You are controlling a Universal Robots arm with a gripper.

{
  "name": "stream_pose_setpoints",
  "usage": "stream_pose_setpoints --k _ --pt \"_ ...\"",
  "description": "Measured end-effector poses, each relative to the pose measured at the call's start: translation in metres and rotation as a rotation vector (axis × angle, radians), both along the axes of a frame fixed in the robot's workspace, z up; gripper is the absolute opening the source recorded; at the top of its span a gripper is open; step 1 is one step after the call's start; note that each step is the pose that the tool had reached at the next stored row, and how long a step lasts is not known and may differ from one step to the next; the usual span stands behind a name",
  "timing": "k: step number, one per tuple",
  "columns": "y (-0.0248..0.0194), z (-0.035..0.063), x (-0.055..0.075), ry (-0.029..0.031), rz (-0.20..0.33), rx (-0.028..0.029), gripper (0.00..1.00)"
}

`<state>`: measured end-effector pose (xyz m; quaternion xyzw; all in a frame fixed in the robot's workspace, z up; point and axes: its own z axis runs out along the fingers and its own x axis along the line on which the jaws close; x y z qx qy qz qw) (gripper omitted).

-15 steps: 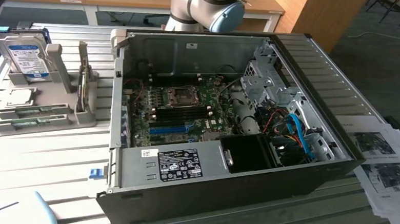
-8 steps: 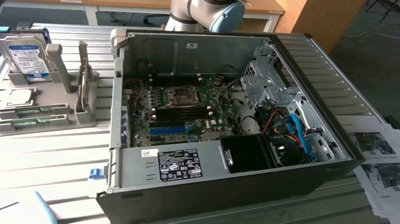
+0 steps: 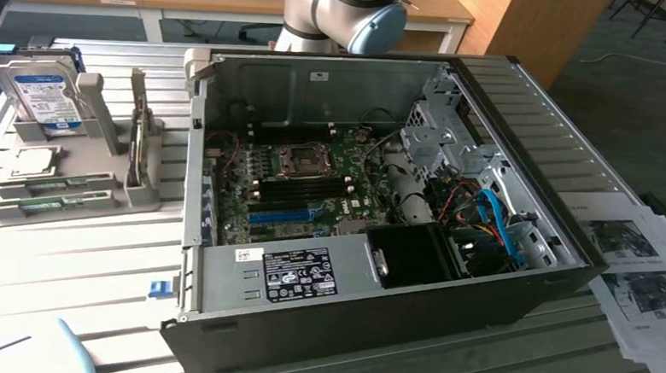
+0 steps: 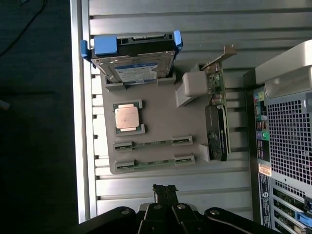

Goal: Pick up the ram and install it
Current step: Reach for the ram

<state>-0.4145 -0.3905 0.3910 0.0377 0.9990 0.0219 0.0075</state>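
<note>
Cradles [image 4: 123,165] on the gray holder [image 4: 161,124] prop the ram [image 4: 153,163] on edge, probably for a pinch from above, while the gripper [image 4: 165,189] hangs near it over the table [image 4: 117,192], pressed together, empty.

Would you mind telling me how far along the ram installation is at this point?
Nothing looks done yet: both ram sticks sit in the grey holder. In hand: nothing; the gripper, jaws shut and empty, hangs clear of them. Left: picking one up and seating it in the open computer.
</note>
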Motion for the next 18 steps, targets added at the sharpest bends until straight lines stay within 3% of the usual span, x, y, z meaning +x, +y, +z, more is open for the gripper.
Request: stream_pose_setpoints --k 12,18 --pt "0.0176 -0.0021 0.0 0.0 0.0 0.0 0.09" --pt "0.0242 -0.0035 -0.001 0.0 0.0 0.0 0.09"
